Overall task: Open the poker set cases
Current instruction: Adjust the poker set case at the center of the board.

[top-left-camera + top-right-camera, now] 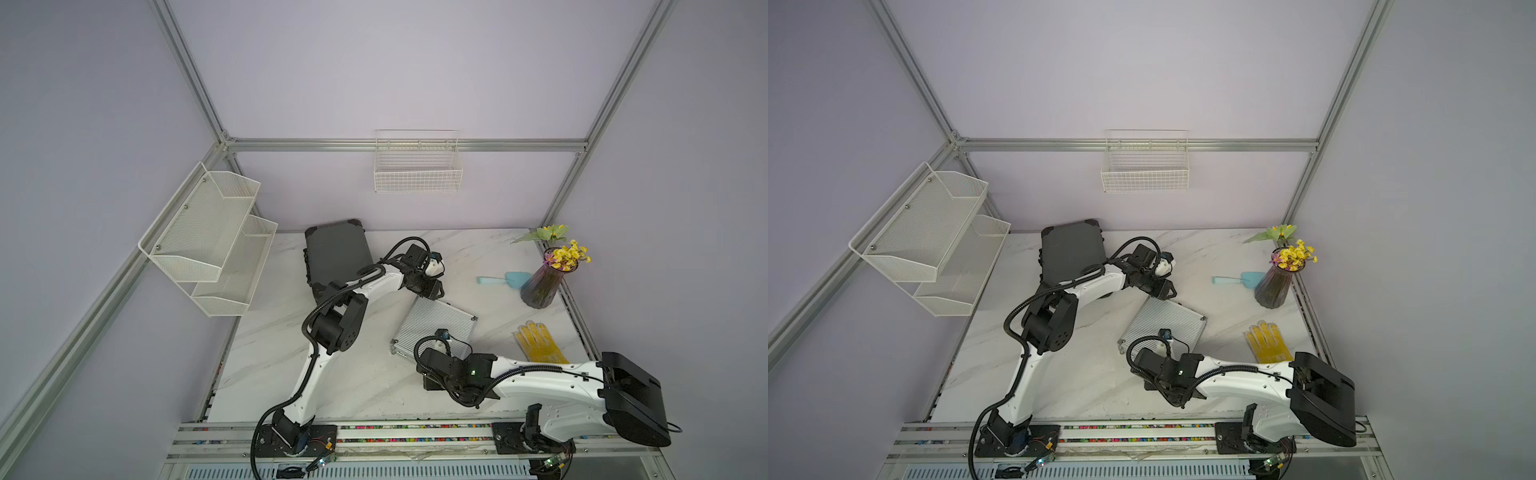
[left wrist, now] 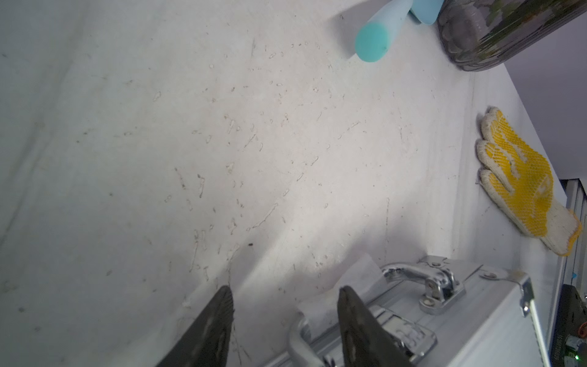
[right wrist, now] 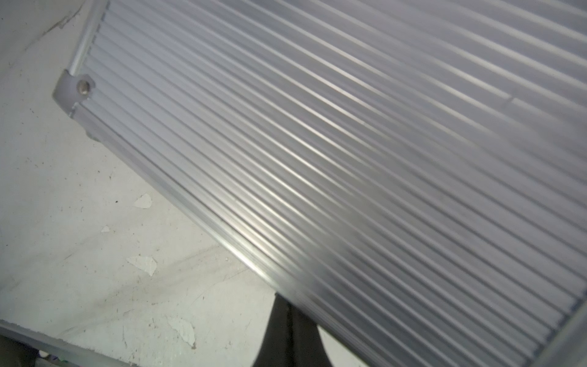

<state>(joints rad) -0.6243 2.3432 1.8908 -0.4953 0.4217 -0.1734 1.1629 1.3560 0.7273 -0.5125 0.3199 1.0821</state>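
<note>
1. Two poker cases lay shut on the marble-look table (image 1: 374, 386): the dark grey case (image 1: 336, 253), w/ black corner guards, flat at the far side by the back wall; the ribbed silver case (image 1: 436, 324) skewed mid-table, nearer the arms.
2. The L gripper (image 2: 286, 294) hovered at the silver case's far corner, handle side. Its fingers stood apart, clamping nothing; one finger (image 2: 355, 317) overlapped a chrome latch (image 2: 406, 333) next to the handle (image 2: 413, 273).
3. The R gripper (image 3: 287, 305) was clenched, fingers together w/ nothing seen between them. Its tips were hidden behind the silver case's ribbed edge on the near side.
4. At right stood a purple glass vase (image 1: 540, 286) w/ yellow flowers (image 1: 567, 255), a blue scoop (image 1: 505, 279) just beside it. A yellow-dotted glove (image 1: 538, 343) lay near the table's right edge, apart from both cases.
5. A white wire basket (image 1: 417, 174) hung on the back wall; a two-tier mesh rack (image 1: 208, 237) on the left wall.
</note>
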